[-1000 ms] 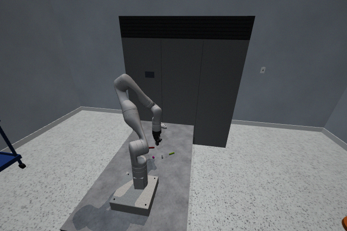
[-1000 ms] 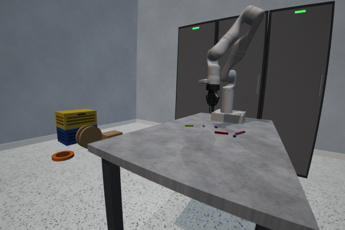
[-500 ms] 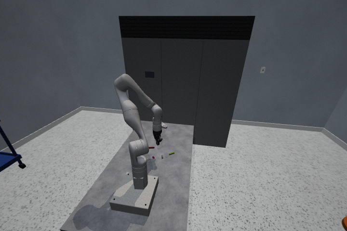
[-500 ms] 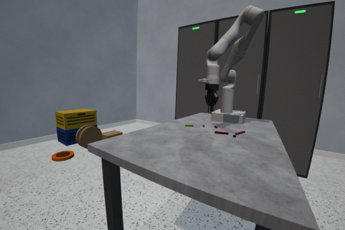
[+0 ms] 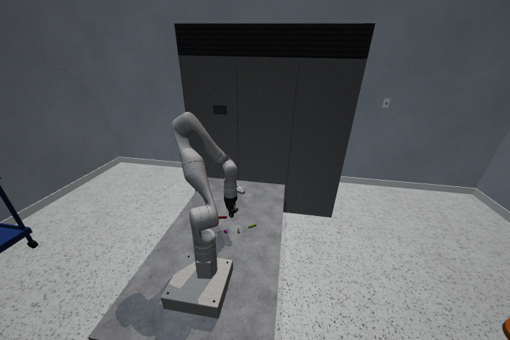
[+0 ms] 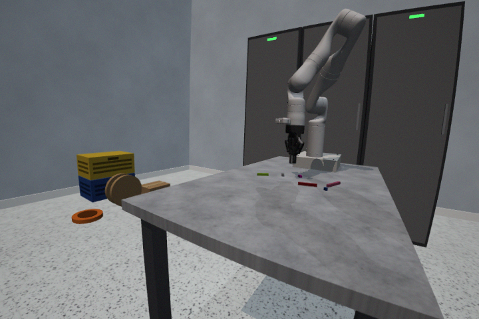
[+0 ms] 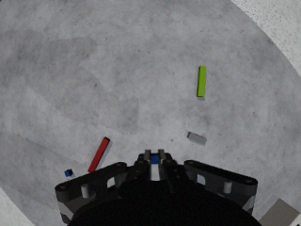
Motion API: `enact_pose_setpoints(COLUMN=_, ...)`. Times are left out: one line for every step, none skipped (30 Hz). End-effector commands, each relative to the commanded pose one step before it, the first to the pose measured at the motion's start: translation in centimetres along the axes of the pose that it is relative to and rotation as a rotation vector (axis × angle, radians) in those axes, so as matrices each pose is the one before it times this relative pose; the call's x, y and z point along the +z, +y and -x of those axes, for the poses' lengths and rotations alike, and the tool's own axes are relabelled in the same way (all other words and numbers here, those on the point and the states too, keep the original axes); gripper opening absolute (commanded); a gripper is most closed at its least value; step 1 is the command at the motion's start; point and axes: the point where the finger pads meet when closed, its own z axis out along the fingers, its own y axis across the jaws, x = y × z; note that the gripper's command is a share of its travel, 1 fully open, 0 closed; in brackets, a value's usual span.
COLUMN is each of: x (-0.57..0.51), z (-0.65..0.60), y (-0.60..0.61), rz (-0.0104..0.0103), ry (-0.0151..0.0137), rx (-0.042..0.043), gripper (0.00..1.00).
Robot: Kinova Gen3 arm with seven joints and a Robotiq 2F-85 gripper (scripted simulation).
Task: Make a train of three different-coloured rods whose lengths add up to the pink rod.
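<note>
My gripper (image 7: 154, 156) hangs above the table, near the arm's base, and is shut on a small blue rod (image 7: 153, 158) that shows between the fingertips. It can't be made out in the top and exterior views (image 5: 231, 212) (image 6: 293, 157). On the table lie a lime rod (image 7: 201, 81) (image 6: 263, 174), a grey rod (image 7: 196, 138) (image 6: 282, 174), a magenta rod (image 6: 299, 175), a red rod (image 7: 100, 154) (image 6: 307, 184), a pink rod (image 6: 333, 183) and another small blue rod (image 7: 70, 173) (image 6: 325, 189). The rods lie apart from one another. The pink and magenta rods are hidden in the wrist view.
The arm's base block (image 5: 197, 288) stands on the table's near end in the top view. Dark cabinets (image 6: 360, 94) stand behind the table. An orange ring (image 6: 87, 215), crates (image 6: 105, 171) and wooden discs (image 6: 122, 188) lie on the floor.
</note>
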Motion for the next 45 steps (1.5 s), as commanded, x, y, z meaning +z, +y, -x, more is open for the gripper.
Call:
enact_pose_setpoints(x=1.617, z=-0.223, y=0.930, rz=0.01767, ry=-0.00450, rx=0.01394, gripper=0.05)
enact_pose_setpoints(x=0.450, z=-0.009, y=0.003, rz=0.00000, ry=0.00000, rx=0.00000, gripper=0.05)
enact_pose_setpoints(x=0.000, z=0.000, y=0.000, rz=0.00000, ry=0.00000, rx=0.00000, gripper=0.05)
enact_pose_setpoints(x=0.000, z=0.000, y=0.000, rz=0.00000, ry=0.00000, rx=0.00000, gripper=0.05)
enact_pose_setpoints(x=0.435, z=-0.008, y=0.003, rz=0.00001, ry=0.00000, rx=0.00001, gripper=0.05)
enact_pose_setpoints(x=0.415, z=-0.008, y=0.003, rz=0.00001, ry=-0.00001, rx=0.00001, gripper=0.05)
enact_pose_setpoints(x=0.389, z=-0.008, y=0.001, rz=-0.00001, ry=0.00001, rx=-0.00001, gripper=0.05)
enact_pose_setpoints(x=0.361, z=-0.007, y=0.001, rz=-0.00001, ry=0.00000, rx=-0.00001, gripper=0.05)
enact_pose_setpoints(x=0.330, z=-0.006, y=0.003, rz=0.00001, ry=0.00000, rx=0.00001, gripper=0.05)
enact_pose_setpoints(x=0.295, z=-0.006, y=0.002, rz=0.00000, ry=0.00000, rx=0.00000, gripper=0.05)
enact_pose_setpoints(x=0.259, z=-0.005, y=0.001, rz=0.00000, ry=0.00000, rx=0.00000, gripper=0.05)
enact_pose_setpoints(x=0.222, z=-0.004, y=0.001, rz=0.00000, ry=0.00000, rx=0.00000, gripper=0.05)
enact_pose_setpoints(x=0.185, z=-0.003, y=0.002, rz=0.00001, ry=0.00000, rx=0.00001, gripper=0.05)
enact_pose_setpoints(x=0.148, z=-0.003, y=0.000, rz=-0.00001, ry=0.00001, rx=-0.00001, gripper=0.05)
enact_pose_setpoints(x=0.113, z=-0.002, y=0.001, rz=0.00000, ry=0.00000, rx=0.00000, gripper=0.05)
enact_pose_setpoints(x=0.081, z=-0.001, y=0.001, rz=0.00001, ry=0.00000, rx=0.00001, gripper=0.05)
enact_pose_setpoints(x=0.052, z=-0.001, y=0.001, rz=0.00001, ry=0.00000, rx=0.00001, gripper=0.05)
enact_pose_setpoints(x=0.028, z=0.000, y=0.000, rz=0.00001, ry=0.00000, rx=0.00001, gripper=0.05)
enact_pose_setpoints(x=0.011, z=0.000, y=0.000, rz=0.00000, ry=0.00000, rx=0.00000, gripper=0.05)
enact_pose_setpoints(x=0.000, z=0.000, y=0.000, rz=0.00000, ry=0.00000, rx=0.00000, gripper=0.05)
enact_pose_setpoints(x=0.000, z=0.000, y=0.000, rz=0.00000, ry=0.00000, rx=0.00000, gripper=0.05)
enact_pose_setpoints(x=0.002, z=0.000, y=0.000, rz=0.00000, ry=0.00000, rx=0.00000, gripper=0.05)
enact_pose_setpoints(x=0.000, z=0.000, y=0.000, rz=0.00000, ry=0.00000, rx=0.00000, gripper=0.05)
enact_pose_setpoints(x=0.000, z=0.000, y=0.000, rz=0.00000, ry=0.00000, rx=0.00000, gripper=0.05)
enact_pose_setpoints(x=0.000, z=0.000, y=0.000, rz=0.00000, ry=0.00000, rx=0.00000, gripper=0.05)
enact_pose_setpoints(x=0.000, z=0.000, y=0.000, rz=0.00000, ry=0.00000, rx=0.00000, gripper=0.05)
enact_pose_setpoints(x=0.000, z=0.000, y=0.000, rz=0.00000, ry=0.00000, rx=0.00000, gripper=0.05)
enact_pose_setpoints(x=0.000, z=0.000, y=0.000, rz=0.00000, ry=0.00000, rx=0.00000, gripper=0.05)
enact_pose_setpoints(x=0.000, z=0.000, y=0.000, rz=0.00000, ry=0.00000, rx=0.00000, gripper=0.05)
enact_pose_setpoints(x=0.000, z=0.000, y=0.000, rz=0.00000, ry=0.00000, rx=0.00000, gripper=0.05)
enact_pose_setpoints(x=0.000, z=0.000, y=0.000, rz=0.00000, ry=0.00000, rx=0.00000, gripper=0.05)
enact_pose_setpoints(x=0.000, z=0.000, y=0.000, rz=0.00000, ry=0.00000, rx=0.00000, gripper=0.05)
enact_pose_setpoints(x=0.000, z=0.000, y=0.000, rz=0.00000, ry=0.00000, rx=0.00000, gripper=0.05)
enact_pose_setpoints(x=0.000, z=0.000, y=0.000, rz=0.00000, ry=0.00000, rx=0.00000, gripper=0.05)
enact_pose_setpoints(x=0.000, z=0.000, y=0.000, rz=0.00000, ry=0.00000, rx=0.00000, gripper=0.05)
enact_pose_setpoints(x=0.000, z=0.000, y=0.000, rz=0.00000, ry=0.00000, rx=0.00000, gripper=0.05)
enact_pose_setpoints(x=0.000, z=0.000, y=0.000, rz=0.00000, ry=0.00000, rx=0.00000, gripper=0.05)
enact_pose_setpoints(x=0.000, z=0.000, y=0.000, rz=0.00000, ry=0.00000, rx=0.00000, gripper=0.05)
enact_pose_setpoints(x=0.000, z=0.000, y=0.000, rz=0.00000, ry=0.00000, rx=0.00000, gripper=0.05)
enact_pose_setpoints(x=0.000, z=0.000, y=0.000, rz=0.00000, ry=0.00000, rx=0.00000, gripper=0.05)
enact_pose_setpoints(x=0.000, z=0.000, y=0.000, rz=0.00000, ry=0.00000, rx=0.00000, gripper=0.05)
enact_pose_setpoints(x=0.000, z=0.000, y=0.000, rz=0.00000, ry=0.00000, rx=0.00000, gripper=0.05)
enact_pose_setpoints(x=0.000, z=0.000, y=0.000, rz=0.00000, ry=0.00000, rx=0.00000, gripper=0.05)
enact_pose_setpoints(x=0.000, z=0.000, y=0.000, rz=0.00000, ry=0.00000, rx=0.00000, gripper=0.05)
enact_pose_setpoints(x=0.000, z=0.000, y=0.000, rz=0.00000, ry=0.00000, rx=0.00000, gripper=0.05)
